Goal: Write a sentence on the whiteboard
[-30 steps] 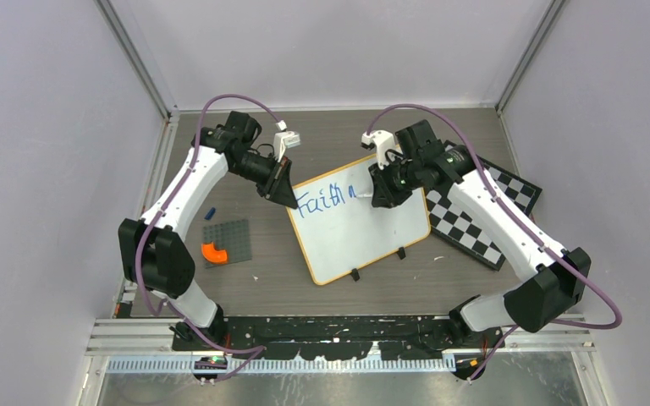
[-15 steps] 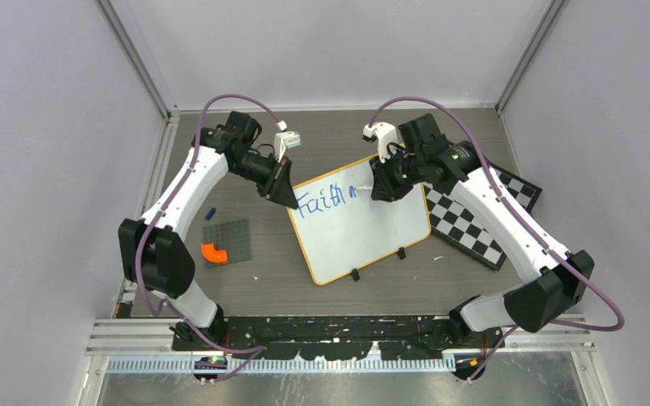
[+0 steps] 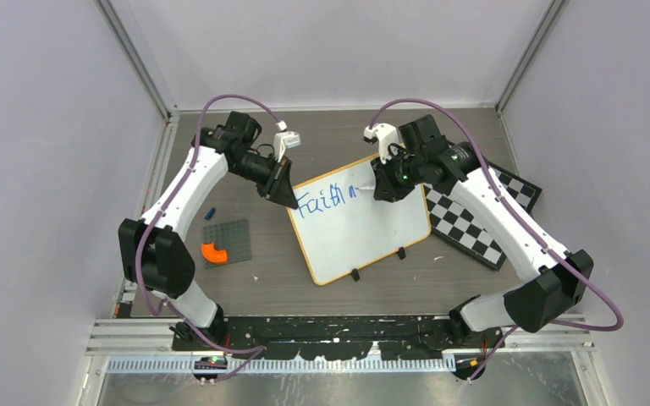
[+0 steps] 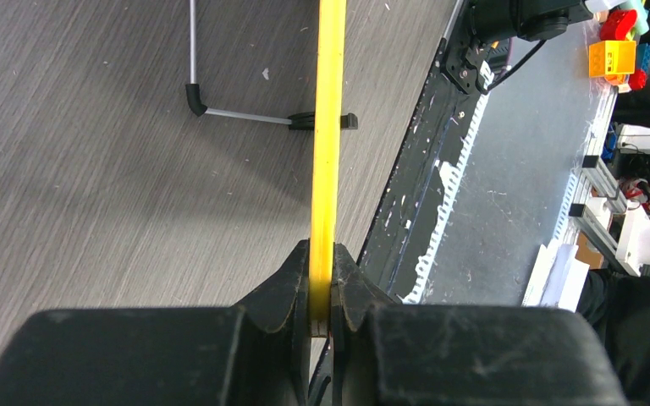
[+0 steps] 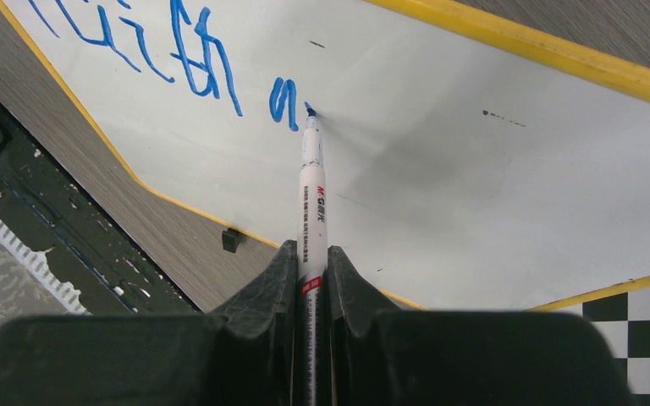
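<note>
Whiteboard (image 3: 364, 241) is clamped by left end effector (image 4: 322, 275); marker (image 5: 312, 182) (clamped in right end effector (image 5: 311, 264)) is best pressed lightly, evenly.

Blue handwriting on the whiteboard (image 3: 360, 237) reads "Faith" plus a small unclear letter; the marker (image 5: 312, 169) barrel shows "M&G".

Grey wood-grain table (image 3: 322, 288): whiteboard (image 3: 364, 233) middle, checkered board (image 3: 474, 233) at its right edge, grey studded plate (image 3: 228, 241) left, small blue cap (image 3: 209, 211) nearby.
</note>
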`<act>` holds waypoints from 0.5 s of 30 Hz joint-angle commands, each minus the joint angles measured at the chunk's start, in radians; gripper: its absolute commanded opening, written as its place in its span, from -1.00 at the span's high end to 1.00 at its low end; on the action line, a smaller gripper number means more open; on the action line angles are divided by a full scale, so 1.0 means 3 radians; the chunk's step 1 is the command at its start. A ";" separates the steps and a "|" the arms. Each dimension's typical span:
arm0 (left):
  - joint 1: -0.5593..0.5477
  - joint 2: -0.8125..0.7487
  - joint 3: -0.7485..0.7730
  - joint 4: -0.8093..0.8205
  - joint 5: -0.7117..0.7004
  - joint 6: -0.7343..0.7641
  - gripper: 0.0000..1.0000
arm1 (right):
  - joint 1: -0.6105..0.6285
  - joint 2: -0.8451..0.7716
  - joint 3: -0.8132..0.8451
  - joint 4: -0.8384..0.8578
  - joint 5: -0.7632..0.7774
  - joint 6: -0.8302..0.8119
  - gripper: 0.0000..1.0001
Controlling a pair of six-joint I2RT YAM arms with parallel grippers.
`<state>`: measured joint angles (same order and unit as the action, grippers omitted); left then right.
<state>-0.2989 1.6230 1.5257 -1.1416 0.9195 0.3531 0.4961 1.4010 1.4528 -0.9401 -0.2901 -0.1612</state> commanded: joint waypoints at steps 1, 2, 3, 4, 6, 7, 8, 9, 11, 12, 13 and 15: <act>-0.0011 -0.0032 -0.0018 -0.0015 0.0050 0.0113 1.00 | -0.0073 -0.0047 0.0004 0.0065 0.0144 -0.0107 1.00; -0.0012 -0.0033 -0.0018 -0.0014 0.0049 0.0116 1.00 | -0.0084 -0.0052 0.0015 0.0061 0.0152 -0.0115 0.99; -0.0011 -0.0027 -0.0018 -0.0014 0.0053 0.0118 1.00 | -0.0095 -0.0049 0.0029 0.0061 0.0154 -0.0117 1.00; -0.0011 -0.0023 -0.0018 -0.0010 0.0058 0.0113 1.00 | -0.0104 -0.0048 0.0064 0.0056 0.0153 -0.0117 0.99; -0.0011 -0.0017 -0.0018 -0.0003 0.0068 0.0112 1.00 | -0.0108 -0.0035 0.0122 0.0050 0.0142 -0.0109 1.00; -0.0011 -0.0017 -0.0018 0.0000 0.0068 0.0109 1.00 | -0.0108 -0.0029 0.0157 0.0047 0.0130 -0.0100 1.00; -0.0011 -0.0017 -0.0016 0.0005 0.0074 0.0102 1.00 | -0.0107 -0.0019 0.0188 0.0044 0.0118 -0.0093 1.00; -0.0011 -0.0018 -0.0014 0.0003 0.0074 0.0102 1.00 | -0.0108 -0.0006 0.0219 0.0043 0.0103 -0.0087 0.99; -0.0011 -0.0016 -0.0013 0.0003 0.0074 0.0105 1.00 | -0.0109 0.0024 0.0255 0.0041 0.0074 -0.0073 0.99; -0.0011 -0.0021 -0.0013 0.0001 0.0074 0.0109 1.00 | -0.0109 0.0039 0.0270 0.0042 0.0057 -0.0064 1.00; -0.0012 -0.0021 -0.0016 0.0001 0.0072 0.0111 1.00 | -0.0106 0.0055 0.0286 0.0042 0.0042 -0.0058 1.00; -0.0011 -0.0026 -0.0018 -0.0003 0.0065 0.0116 1.00 | -0.0109 0.0085 0.0311 0.0045 0.0008 -0.0043 0.99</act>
<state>-0.2989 1.6230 1.5253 -1.1412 0.9203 0.3534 0.4690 1.4105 1.4948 -0.9585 -0.2832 -0.1791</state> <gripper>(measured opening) 0.095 0.192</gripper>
